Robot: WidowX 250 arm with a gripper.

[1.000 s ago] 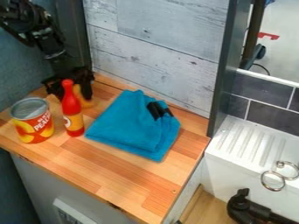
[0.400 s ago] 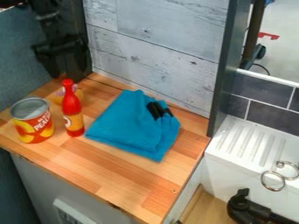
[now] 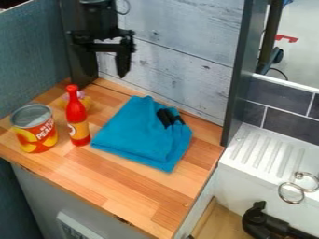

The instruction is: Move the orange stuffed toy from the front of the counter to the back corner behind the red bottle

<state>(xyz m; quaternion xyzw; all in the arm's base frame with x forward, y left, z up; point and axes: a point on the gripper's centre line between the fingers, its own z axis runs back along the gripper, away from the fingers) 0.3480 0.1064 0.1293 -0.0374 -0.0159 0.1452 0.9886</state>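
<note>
Yellow-and-pink toy [image 3: 85,101] sits at the back left of the wood counter [image 3: 140,189], partly behind the red sauce bottle [image 3: 76,114]. Black two-finger gripper [image 3: 103,71] hangs up and a bit right of it in view, against the wall panel [image 3: 168,51]; so toy lies below and slightly left of the gripper, well apart. Gripper looks wide, seems to hold nothing. Toy's long axis: cannot tell, bottle hides part; visible bit is rounded, smooth-looking, likely plastic. Bottle upright, narrow neck, glossy, yellowish label. Peach can [image 3: 35,128] upright just beside it, metal lid, cylindrical, printed side. Blue cloth [image 3: 144,134] right of the bottle, soft matte fabric, folded in layers, uneven outline, black strip [image 3: 167,117] on its upper right part. Counter has striped wood grain; panel is pale, weathered-looking planks.
</note>
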